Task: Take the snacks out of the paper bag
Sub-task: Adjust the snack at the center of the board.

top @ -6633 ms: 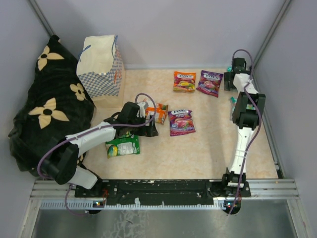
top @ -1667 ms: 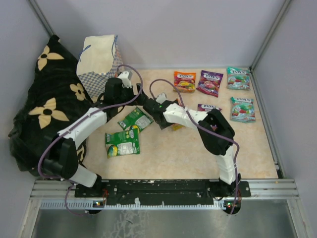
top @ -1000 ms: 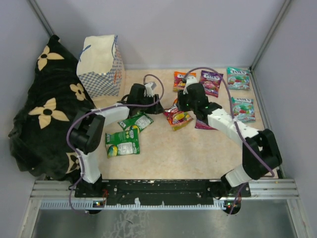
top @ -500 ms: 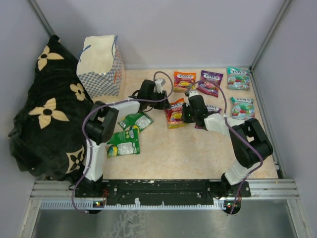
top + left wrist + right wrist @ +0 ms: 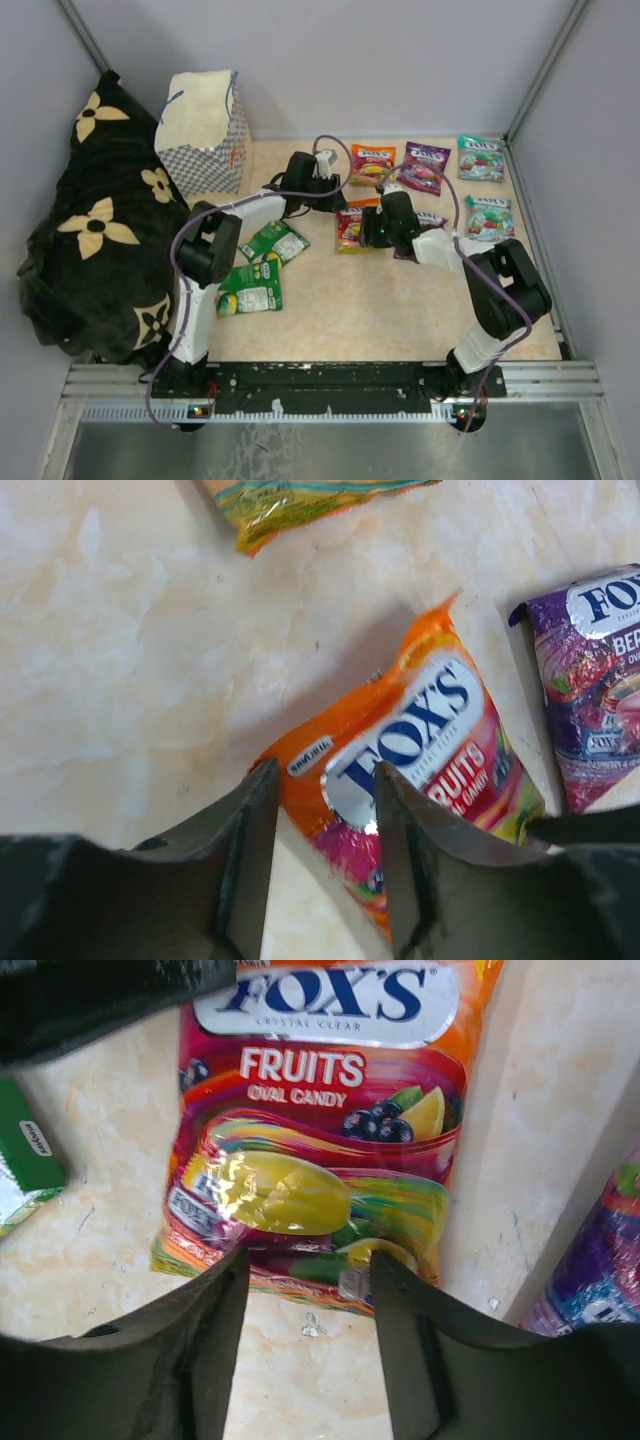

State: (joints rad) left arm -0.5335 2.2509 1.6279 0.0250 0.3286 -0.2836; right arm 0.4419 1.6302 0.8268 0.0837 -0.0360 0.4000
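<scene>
Flat on the marbled table (image 5: 400, 310), one glossy, crinkly orange pouch (image 5: 320, 1160) lies under the left claw (image 5: 322, 780) and right claw (image 5: 305, 1265), both spread apart.

purple pouch (image 5: 590, 670) cut by right edge, green pouch (image 5: 25, 1150) cut by left edge

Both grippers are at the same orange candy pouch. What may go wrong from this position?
1. The left gripper and right gripper stand open at opposite ends of the one orange pouch. If both close, they may pull against each other, or the arms may collide.
2. The purple pouch lies close beside it, so a finger might catch or drag it too.
</scene>
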